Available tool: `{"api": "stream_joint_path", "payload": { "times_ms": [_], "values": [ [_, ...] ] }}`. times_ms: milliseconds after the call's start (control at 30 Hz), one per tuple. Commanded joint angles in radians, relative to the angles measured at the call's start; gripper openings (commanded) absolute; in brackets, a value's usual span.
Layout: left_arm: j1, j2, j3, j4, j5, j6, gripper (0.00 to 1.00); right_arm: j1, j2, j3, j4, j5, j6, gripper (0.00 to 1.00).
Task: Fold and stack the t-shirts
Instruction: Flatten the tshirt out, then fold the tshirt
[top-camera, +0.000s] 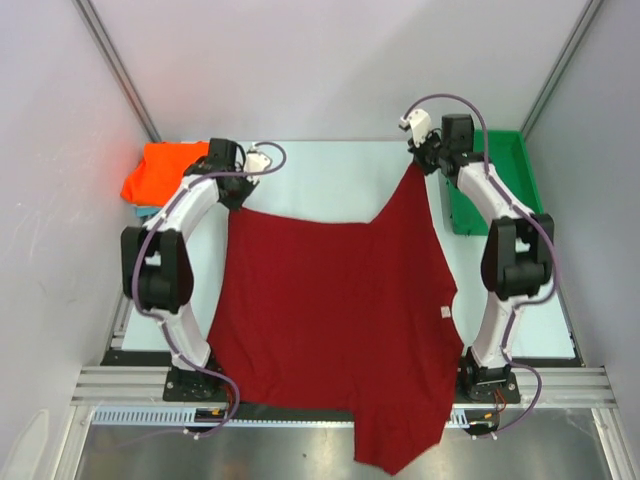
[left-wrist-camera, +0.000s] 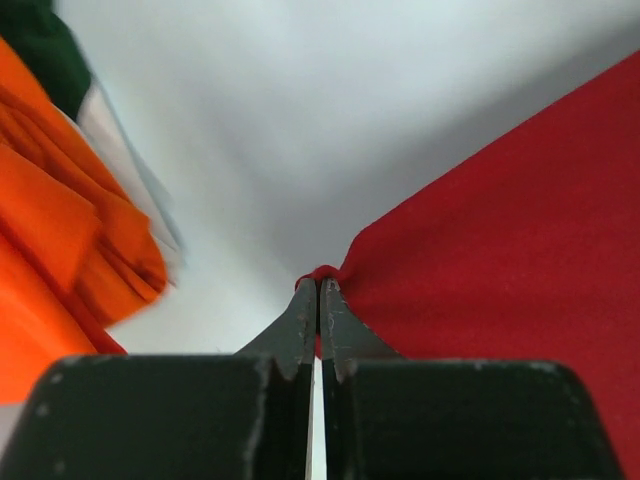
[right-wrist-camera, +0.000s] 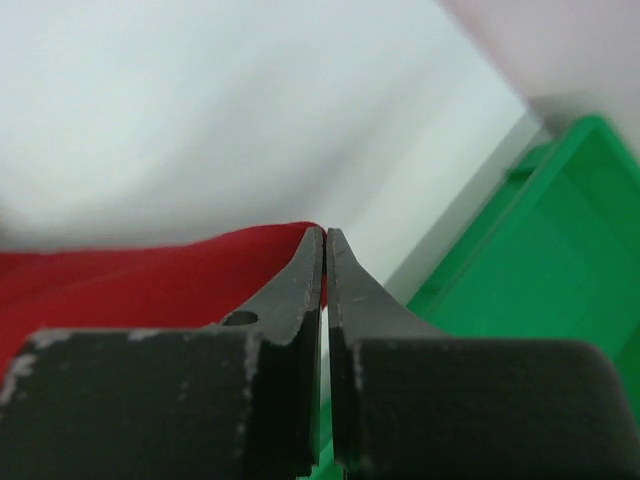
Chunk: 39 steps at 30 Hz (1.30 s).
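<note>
The left gripper (left-wrist-camera: 318, 285) is seen clenched on 1 corner of the maroon t-shirt (top-camera: 340, 320), and the right gripper (right-wrist-camera: 326, 232) is likewise pinched shut on another corner. The shirt is stretched between the 2 grippers across the table (top-camera: 330, 175), with its lower part draped over the near edge. The orange t-shirt (top-camera: 160, 172) is bunched at the far left, and the green tray (top-camera: 500, 190) is set at the far right.

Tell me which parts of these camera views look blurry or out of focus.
Top external: evenly lit and sharp, the maroon shirt crisp. Left wrist: the orange shirt is smeared soft at the left; the left gripper looks sharper. Right wrist: the green tray and the background are out of focus behind the right gripper.
</note>
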Motion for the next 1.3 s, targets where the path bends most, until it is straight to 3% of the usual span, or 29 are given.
{"api": "stream_joint_path", "payload": {
  "times_ms": [0,300,400,567,733,1000,1267],
  "values": [
    [0.035,0.081,0.154,0.065,-0.027,-0.006,0.00,-0.029,0.116,0.194,0.099,0.036,0.020,0.00],
    [0.086,0.344,0.453,0.040,-0.047,-0.018,0.00,-0.026,0.556,0.802,-0.030,0.071,0.029,0.00],
    [0.110,0.434,0.577,0.032,-0.074,-0.036,0.00,-0.020,0.642,0.886,0.013,0.113,0.011,0.00],
    [0.127,0.556,0.780,0.009,-0.085,-0.023,0.01,-0.006,0.688,0.888,0.155,0.157,-0.029,0.00],
    [0.127,0.626,0.871,0.032,-0.094,-0.009,0.00,-0.002,0.754,0.978,0.159,0.166,-0.002,0.00],
    [0.127,0.582,0.836,0.066,-0.090,-0.013,0.00,0.004,0.659,0.840,0.186,0.171,0.003,0.00],
    [0.127,0.461,0.760,0.028,0.027,-0.087,0.00,0.026,0.461,0.658,0.038,0.131,0.025,0.00]
  ]
}}
